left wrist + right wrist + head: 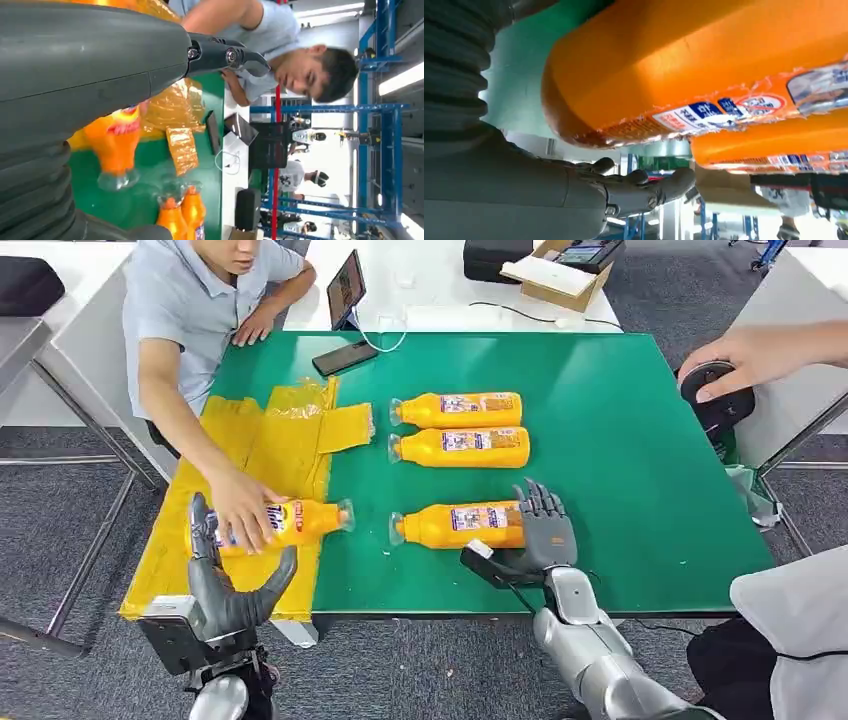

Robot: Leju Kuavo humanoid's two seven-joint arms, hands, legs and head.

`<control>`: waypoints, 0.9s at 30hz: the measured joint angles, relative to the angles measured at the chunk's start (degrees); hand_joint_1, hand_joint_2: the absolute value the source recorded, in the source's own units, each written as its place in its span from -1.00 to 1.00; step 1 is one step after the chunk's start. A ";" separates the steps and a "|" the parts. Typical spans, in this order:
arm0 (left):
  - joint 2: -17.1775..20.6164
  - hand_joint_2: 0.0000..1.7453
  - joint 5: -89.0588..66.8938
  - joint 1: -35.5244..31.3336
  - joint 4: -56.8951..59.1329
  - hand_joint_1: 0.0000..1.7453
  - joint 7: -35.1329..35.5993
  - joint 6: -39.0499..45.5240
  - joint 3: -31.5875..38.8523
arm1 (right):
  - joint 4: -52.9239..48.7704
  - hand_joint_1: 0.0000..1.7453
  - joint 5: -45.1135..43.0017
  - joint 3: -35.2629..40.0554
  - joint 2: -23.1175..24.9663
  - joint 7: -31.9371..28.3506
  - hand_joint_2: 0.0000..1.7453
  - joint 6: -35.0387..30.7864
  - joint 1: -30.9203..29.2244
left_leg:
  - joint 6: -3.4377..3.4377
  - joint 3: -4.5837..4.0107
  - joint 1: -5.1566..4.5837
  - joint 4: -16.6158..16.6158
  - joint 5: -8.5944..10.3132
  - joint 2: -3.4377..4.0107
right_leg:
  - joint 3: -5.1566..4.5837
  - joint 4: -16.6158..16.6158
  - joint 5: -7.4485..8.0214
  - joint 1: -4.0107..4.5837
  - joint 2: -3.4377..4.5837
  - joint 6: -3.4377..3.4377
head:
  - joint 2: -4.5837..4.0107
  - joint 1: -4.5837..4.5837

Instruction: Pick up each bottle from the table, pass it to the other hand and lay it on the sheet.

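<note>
An orange bottle (300, 522) lies on the yellow sheet (270, 435) at the table's left, and a person's hand (240, 508) presses on it. My left hand (228, 592) sits just in front of that bottle with fingers apart, holding nothing; in the left wrist view the bottle (114, 145) lies beyond the hand (100, 65). Three more orange bottles lie on the green table (620, 460): a far one (458, 410), a middle one (462, 447) and a near one (458, 525). My right hand (540, 537) is spread open at the near bottle's base (684, 65).
A person sits at the far left, leaning over the sheet. A phone (345, 357) lies at the table's far edge, with a tablet (347, 287) and a cardboard box (555, 270) behind it. Another person's hand rests on a black round device (715, 395) at the right edge.
</note>
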 measured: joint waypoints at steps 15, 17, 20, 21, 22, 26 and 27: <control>-0.02 1.00 0.52 -2.33 2.41 -1.00 0.39 -1.57 -1.64 | 3.81 1.00 -1.73 1.62 -0.44 -4.50 1.00 8.29 -3.63 | 0.01 0.28 0.00 0.01 0.01 0.06 | 0.23 0.00 0.04 0.00 0.02 0.01 | 0.00 0.00; -0.02 1.00 0.61 -2.50 2.69 -1.00 0.39 -1.77 -1.86 | 4.07 1.00 -1.88 1.81 -0.52 -4.48 1.00 9.57 -4.10 | 0.01 0.30 0.00 0.00 0.01 0.08 | 0.23 0.00 0.03 0.00 0.03 0.01 | 0.00 0.00; -0.02 1.00 0.83 -2.80 2.86 -1.00 0.39 -2.01 -1.88 | 4.42 1.00 -1.88 2.19 -0.72 -4.13 1.00 10.52 -4.52 | 0.00 0.33 0.01 0.00 0.01 0.09 | 0.24 -0.01 0.03 0.01 0.02 0.01 | 0.00 0.02; -0.02 1.00 1.03 -2.92 2.86 -1.00 0.37 -2.05 -1.88 | 4.46 1.00 -1.66 2.34 -0.74 -3.83 1.00 10.90 -4.61 | 0.00 0.35 0.01 0.00 0.01 0.08 | 0.26 -0.01 0.03 0.01 0.02 0.01 | 0.00 0.00; -0.02 1.00 1.12 -3.00 2.86 -1.00 0.37 -2.12 -1.88 | 4.46 1.00 -1.46 2.60 -0.79 -3.63 1.00 11.19 -4.64 | 0.00 0.38 0.02 0.00 0.01 0.09 | 0.28 -0.01 0.03 0.02 0.02 0.00 | 0.00 0.02; -0.02 1.00 1.31 -3.12 3.15 -1.00 0.35 -2.40 -1.99 | 5.12 1.00 -1.84 3.21 -1.01 -3.41 1.00 11.98 -4.50 | 0.01 0.43 0.02 0.00 0.01 0.08 | 0.33 -0.01 0.03 0.01 0.02 0.00 | 0.00 0.02; -0.02 1.00 1.38 -3.09 3.15 -1.00 0.33 -2.51 -2.08 | 5.14 1.00 -3.13 3.19 -1.01 -4.27 1.00 11.98 -4.40 | 0.01 0.44 0.01 0.00 0.01 0.07 | 0.34 -0.01 0.03 0.01 0.02 0.00 | 0.00 0.00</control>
